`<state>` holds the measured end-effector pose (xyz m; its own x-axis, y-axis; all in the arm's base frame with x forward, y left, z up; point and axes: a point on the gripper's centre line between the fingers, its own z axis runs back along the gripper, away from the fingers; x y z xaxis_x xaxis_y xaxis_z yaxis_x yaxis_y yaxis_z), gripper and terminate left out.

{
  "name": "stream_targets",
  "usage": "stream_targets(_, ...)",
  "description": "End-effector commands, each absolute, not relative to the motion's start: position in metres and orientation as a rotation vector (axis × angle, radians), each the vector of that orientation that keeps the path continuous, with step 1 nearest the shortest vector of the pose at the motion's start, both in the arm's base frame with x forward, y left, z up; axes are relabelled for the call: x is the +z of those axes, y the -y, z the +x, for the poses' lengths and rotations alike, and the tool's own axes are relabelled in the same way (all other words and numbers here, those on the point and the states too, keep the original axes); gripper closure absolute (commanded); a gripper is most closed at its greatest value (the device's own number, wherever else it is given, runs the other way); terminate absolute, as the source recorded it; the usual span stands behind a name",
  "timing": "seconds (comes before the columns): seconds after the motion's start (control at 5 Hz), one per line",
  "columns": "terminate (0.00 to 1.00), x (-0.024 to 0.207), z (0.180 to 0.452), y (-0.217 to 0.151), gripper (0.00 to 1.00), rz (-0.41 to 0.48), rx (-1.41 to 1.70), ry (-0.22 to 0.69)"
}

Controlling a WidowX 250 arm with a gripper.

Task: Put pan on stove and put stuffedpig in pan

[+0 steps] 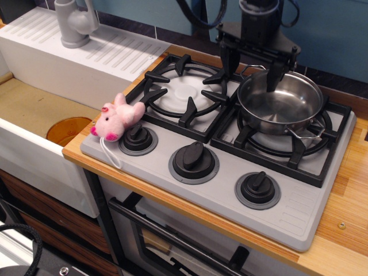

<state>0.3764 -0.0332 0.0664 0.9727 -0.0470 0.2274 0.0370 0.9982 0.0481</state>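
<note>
The stuffedpig lies far from my end effector, down toward the front left: a small fuzzy pale-pink plush with a darker snout, resting against the leftmost black knob at the stove's corner, its white string trailing over the grey plate onto the wooden bench. Two more black knobs sit on grey rings along the stove's front edge.

Directly beneath my end effector is the pan, a small round pot of shiny steel with straight sides and thin wire loop handles, sitting on the right burner's black cast-iron grate. My fingers are spread wide and hold nothing; one hangs outside the pan's left rim, the other dips over its inside near the back wall. Whether either touches the metal I cannot tell.

Left of me is the other grate with its white burner cap. Farther left, a white ribbed draining board carries a grey tap, beside a sink. Behind me is a blue wall.
</note>
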Motion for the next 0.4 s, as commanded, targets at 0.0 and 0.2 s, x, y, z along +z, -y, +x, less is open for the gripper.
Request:
stream_targets(0.0, 0.0, 0.0705, 0.374, 0.0376, 0.0, 0.055, -0.036, 0.276)
stream_targets(0.2, 0.0, 0.0644, 0.369, 0.0393, 0.0, 0.062, -0.024, 0.287)
